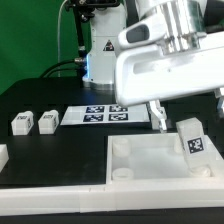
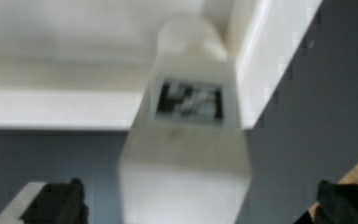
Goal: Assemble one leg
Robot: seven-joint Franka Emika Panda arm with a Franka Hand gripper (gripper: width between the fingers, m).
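Note:
One leg (image 1: 190,141), a white post with a black-and-white tag, stands on the large white panel (image 1: 140,168) by its near corner at the exterior view's right. I cannot tell whether it sits in a socket. My gripper (image 1: 188,114) hangs just over it, open, with a finger on each side and neither touching. In the wrist view the leg (image 2: 186,140) lies between the dark fingertips (image 2: 51,205), with wide gaps on both sides, and the panel (image 2: 69,85) lies beyond it. Two more legs (image 1: 22,123) (image 1: 47,121) lie on the black table at the left.
The marker board (image 1: 100,115) lies flat behind the panel, near the robot base (image 1: 100,60). Another white part (image 1: 3,155) shows at the exterior view's left edge. A round socket (image 1: 122,150) sits at the panel's far left corner.

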